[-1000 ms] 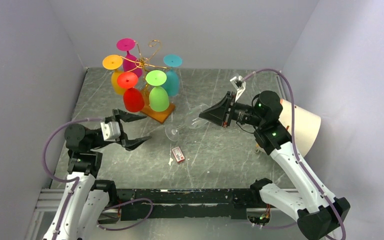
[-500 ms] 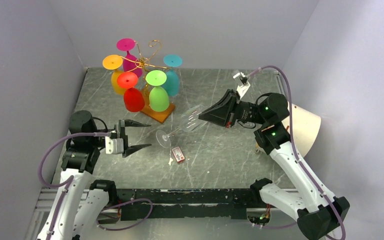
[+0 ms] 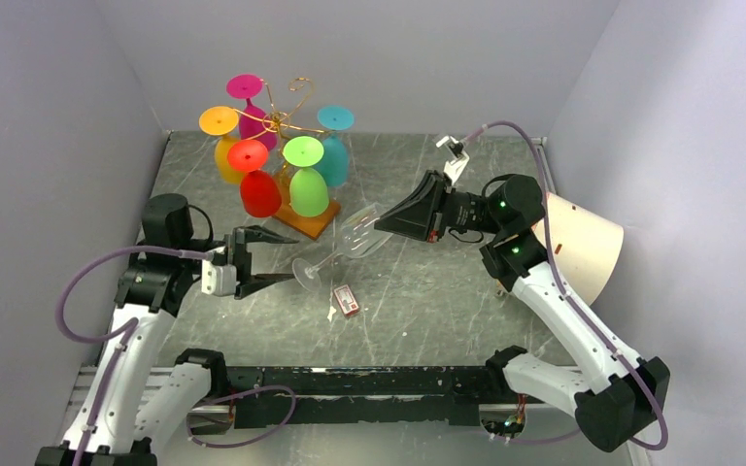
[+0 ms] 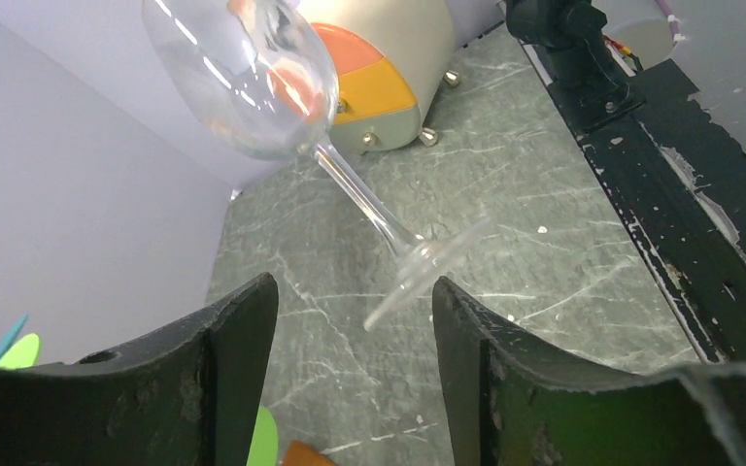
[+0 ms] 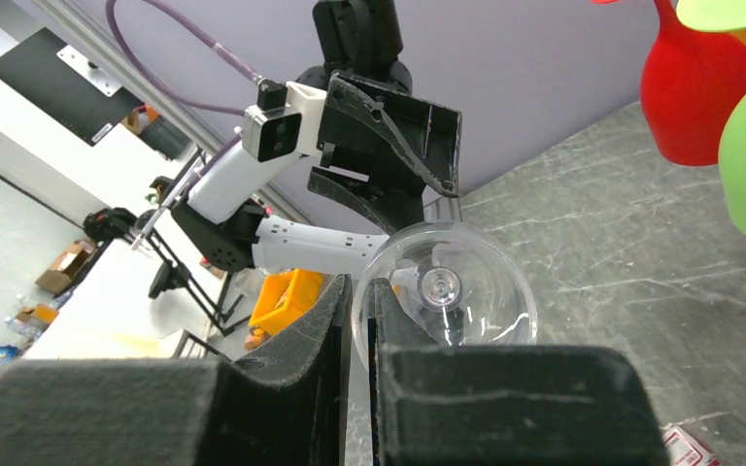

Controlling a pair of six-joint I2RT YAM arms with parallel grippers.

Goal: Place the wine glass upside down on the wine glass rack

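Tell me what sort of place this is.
Most likely a robotics lab test cell: plain walls box in a marble-patterned table, two arms are bolted to a rail at its edge, and the right wrist view shows a cardboard box on a floor beyond.

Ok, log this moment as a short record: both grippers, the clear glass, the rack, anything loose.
right gripper: shut on the bowl rim of the wine glass
wine glass state: clear, lifted off the table, tilted, foot pointing toward the left gripper
left gripper state: open, glass foot just ahead between its fingers, no contact visible
wine glass rack: five coloured glasses hanging upside down
loose item: small red box lying on the table
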